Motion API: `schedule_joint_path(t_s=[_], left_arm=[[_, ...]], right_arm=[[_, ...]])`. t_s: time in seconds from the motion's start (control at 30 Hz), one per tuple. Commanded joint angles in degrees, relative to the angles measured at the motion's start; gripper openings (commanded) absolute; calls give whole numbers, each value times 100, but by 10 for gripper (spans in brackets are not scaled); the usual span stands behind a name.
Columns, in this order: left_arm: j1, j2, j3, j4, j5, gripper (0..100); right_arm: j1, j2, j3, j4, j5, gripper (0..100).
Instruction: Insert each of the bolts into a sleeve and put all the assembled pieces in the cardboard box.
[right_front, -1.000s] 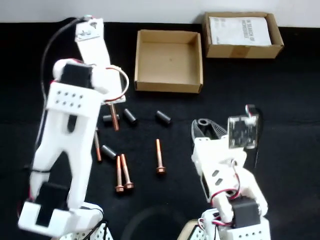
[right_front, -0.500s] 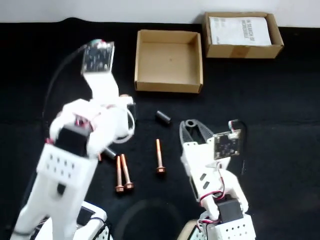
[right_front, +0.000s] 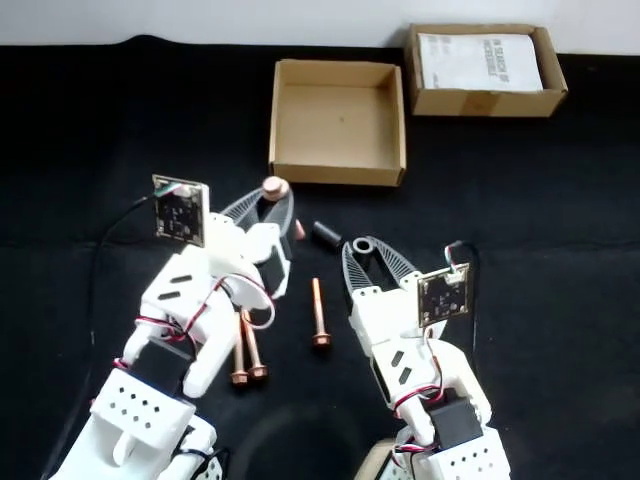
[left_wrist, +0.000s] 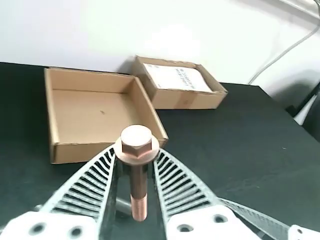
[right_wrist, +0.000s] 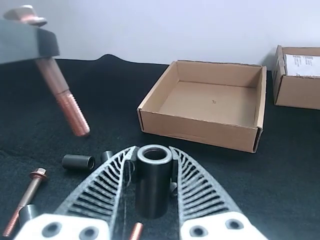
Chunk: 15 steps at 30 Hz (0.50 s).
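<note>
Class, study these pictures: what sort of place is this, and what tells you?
Probably a robotics test bench: over a black table, the left claw holds a bolt and the right claw a sleeve, with loose bolts and a cardboard box laid out.

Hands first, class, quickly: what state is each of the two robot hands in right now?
Left hand: closed on a copper bolt, head up.
Right hand: closed on a black sleeve.
</note>
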Motion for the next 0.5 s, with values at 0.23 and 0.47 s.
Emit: schedule_joint_path(t_s=[0.23, 0.47], left_arm=[[884, -127, -462, -448, -255, 8], [1429, -127, -673, -440, -993, 8]], right_arm=[[-198, -75, 760, -92, 0, 6], [-391, -75, 760, -101, 0, 6]])
